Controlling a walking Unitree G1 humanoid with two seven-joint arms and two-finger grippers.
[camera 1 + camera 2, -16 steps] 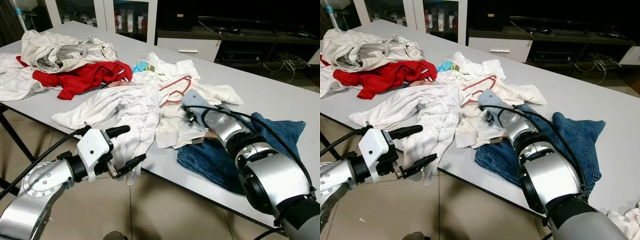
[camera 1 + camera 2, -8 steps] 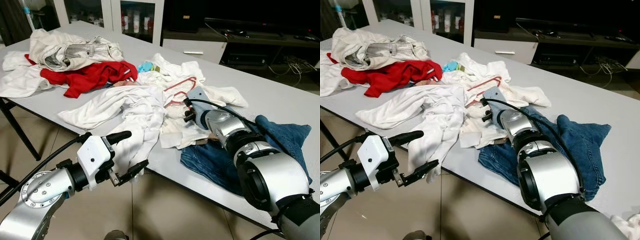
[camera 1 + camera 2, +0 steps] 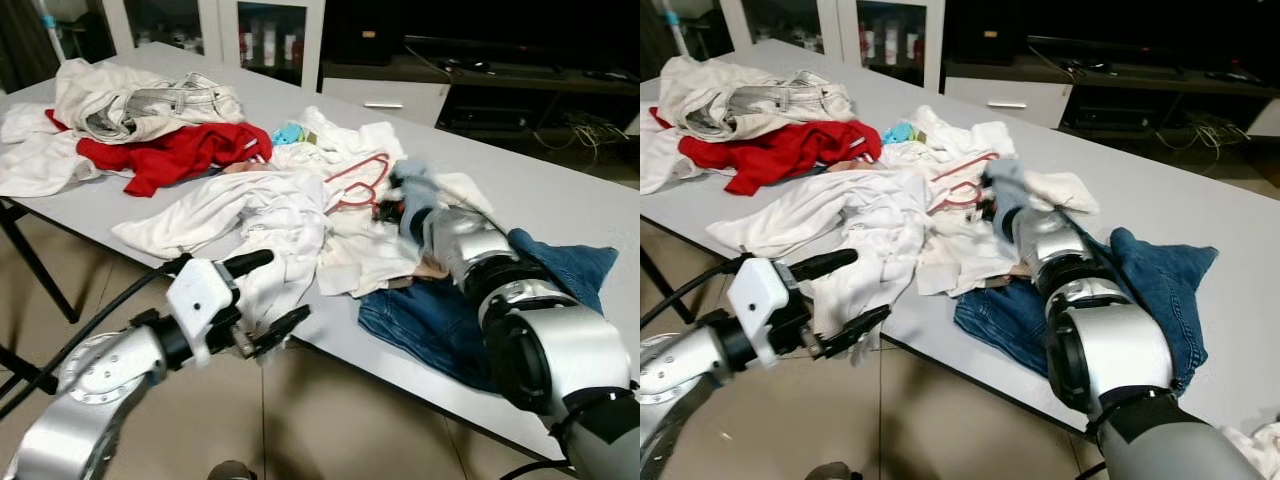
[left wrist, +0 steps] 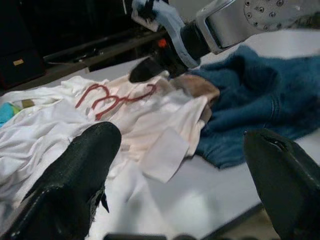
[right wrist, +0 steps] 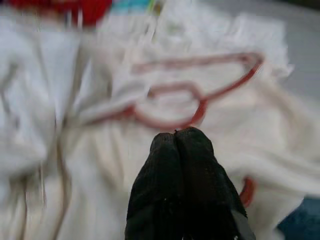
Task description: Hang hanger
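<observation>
Work has hardly begun: the red hanger (image 5: 200, 102) lies on the white clothes (image 3: 290, 215), ungrasped. Our right gripper (image 5: 182, 145), fingers pressed together and empty, hovers just beside the hanger; our left gripper (image 3: 268, 295), spread wide, waits well apart from it

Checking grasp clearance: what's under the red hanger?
The red hanger lies on crumpled white clothes atop the table; part of its frame is buried in the folds.
</observation>
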